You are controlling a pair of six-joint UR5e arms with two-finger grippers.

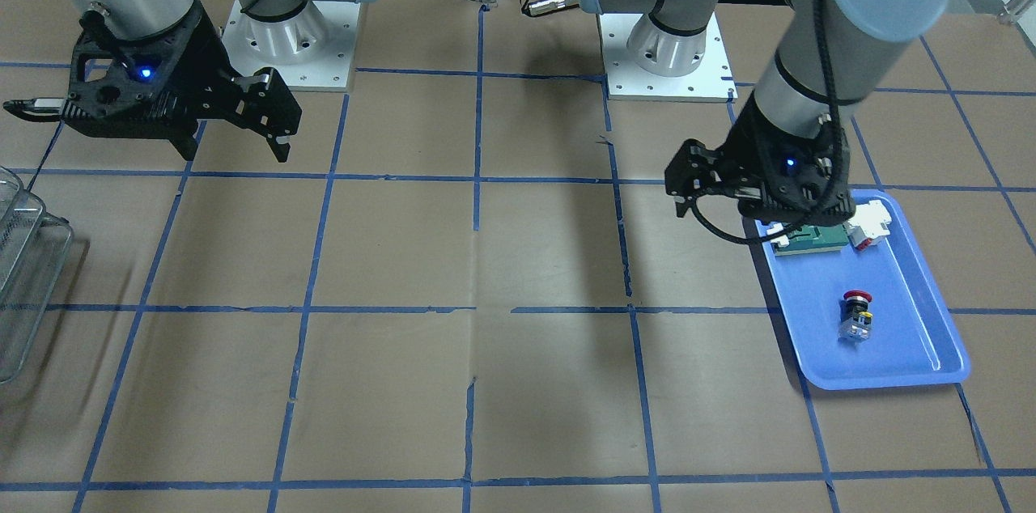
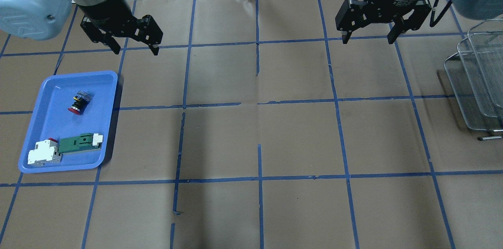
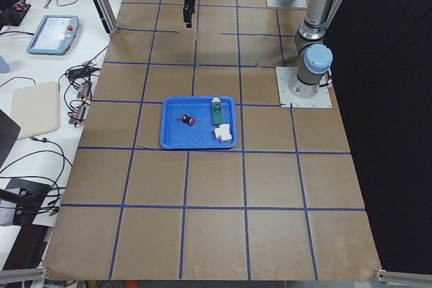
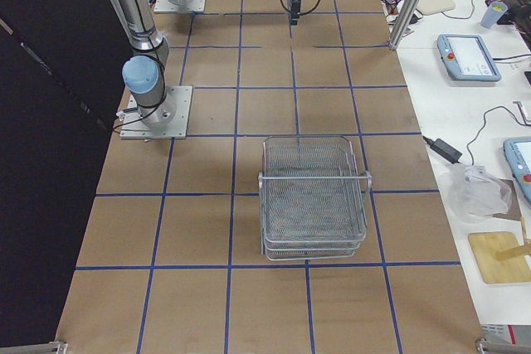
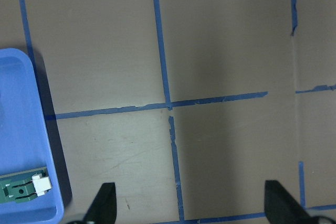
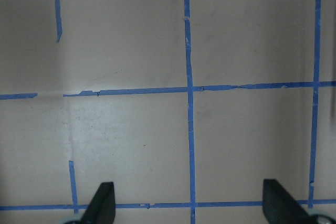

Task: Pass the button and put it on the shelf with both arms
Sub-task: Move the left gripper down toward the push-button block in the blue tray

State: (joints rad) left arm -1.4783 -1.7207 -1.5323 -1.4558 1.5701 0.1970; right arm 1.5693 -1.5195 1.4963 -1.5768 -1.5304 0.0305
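Observation:
The button (image 2: 78, 102), with its red cap, black collar and clear body, lies on its side in the blue tray (image 2: 51, 123). It also shows in the front view (image 1: 856, 317) and the left side view (image 3: 187, 120). My left gripper (image 2: 136, 50) is open and empty, hovering above the table just beyond the tray's far right corner, apart from the button. In the front view it (image 1: 728, 218) hangs over the tray's near-robot end. My right gripper (image 2: 368, 41) is open and empty above the table, left of the wire-mesh shelf (image 2: 477, 84).
The tray also holds a white block with a red side (image 2: 42, 152) and a flat green piece with a white end (image 2: 78, 143). The shelf (image 4: 314, 196) stands at the table's right end. The table is brown paper with a blue tape grid.

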